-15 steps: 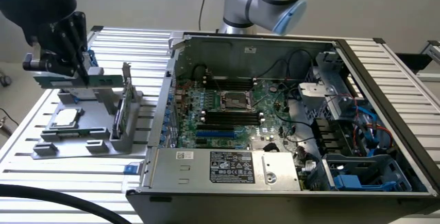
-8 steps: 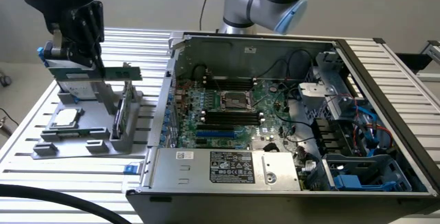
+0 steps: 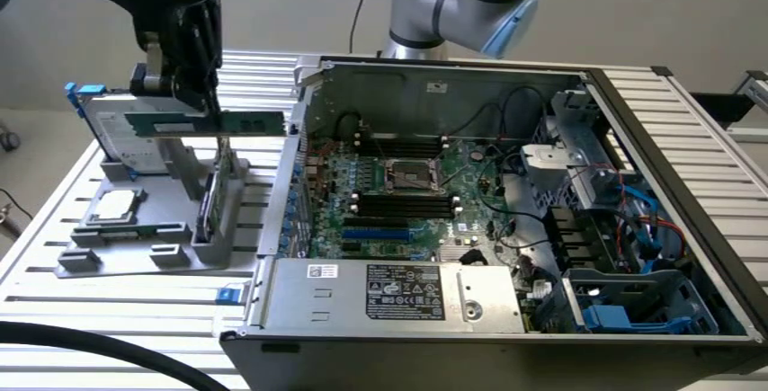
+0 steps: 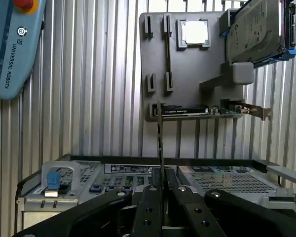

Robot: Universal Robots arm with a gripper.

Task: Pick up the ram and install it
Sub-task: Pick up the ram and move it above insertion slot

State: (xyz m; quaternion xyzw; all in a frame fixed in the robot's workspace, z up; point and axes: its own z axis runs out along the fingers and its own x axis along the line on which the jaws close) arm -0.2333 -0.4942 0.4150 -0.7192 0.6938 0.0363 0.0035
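Looking first at the exterior view, you have the gripper [image 3: 198, 111] clenched on the ram [image 3: 250, 123], which hangs level in the air above the grey holder [image 3: 144, 261], well apart from the black slots [image 3: 402, 204] on the board inside the computer case [image 3: 420, 90]. The near wall of the case stands between the stick and those slots, so a low path could knock its long free end against the metal rim and twist it in the grip. In the wrist view the ram [image 4: 160, 143] shows edge-on as a thin line running out from between the fingers [image 4: 148, 207], with the holder [image 4: 187, 74] and a green card [image 4: 197, 112] beyond it. You are holding only a narrow strip, so a bump or a quick swing would likely tilt it, and a tilted stick would meet a slot crookedly and jam.
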